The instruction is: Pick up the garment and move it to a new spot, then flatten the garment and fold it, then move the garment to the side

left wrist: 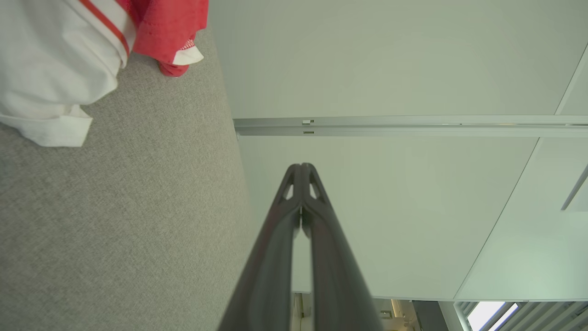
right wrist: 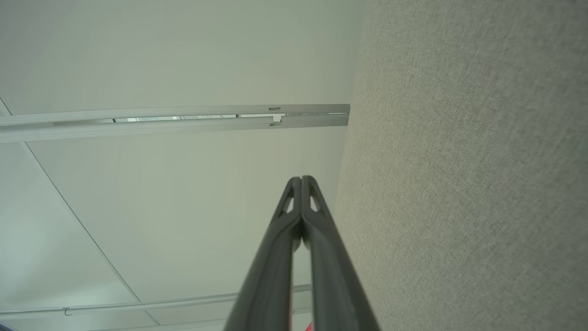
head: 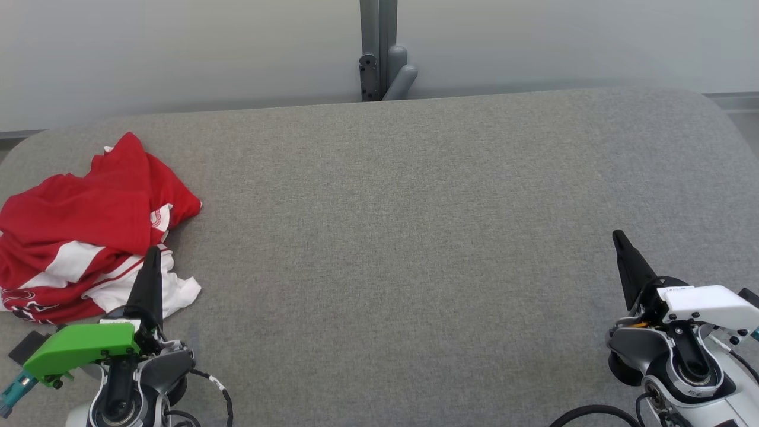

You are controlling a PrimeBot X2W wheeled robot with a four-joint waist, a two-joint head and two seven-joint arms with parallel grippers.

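Observation:
A crumpled red and white garment [head: 89, 231] lies in a heap at the left edge of the grey fabric table [head: 403, 237]. Its white and red folds [left wrist: 59, 50] fill the upper left corner of the left wrist view. My left gripper [head: 152, 252] is shut and empty at the lower left, its tip overlapping the garment's near white edge in the head view; the left wrist view shows the same gripper [left wrist: 302, 166] with its fingertips pressed together. At the lower right my right gripper [head: 618, 235] is shut and empty, far from the garment; its tips [right wrist: 302, 179] meet in the right wrist view.
A grey post with a bracket [head: 379, 53] stands behind the table's far edge against a pale wall. The grey table surface stretches wide between the two grippers. Its corners are rounded at far left and far right.

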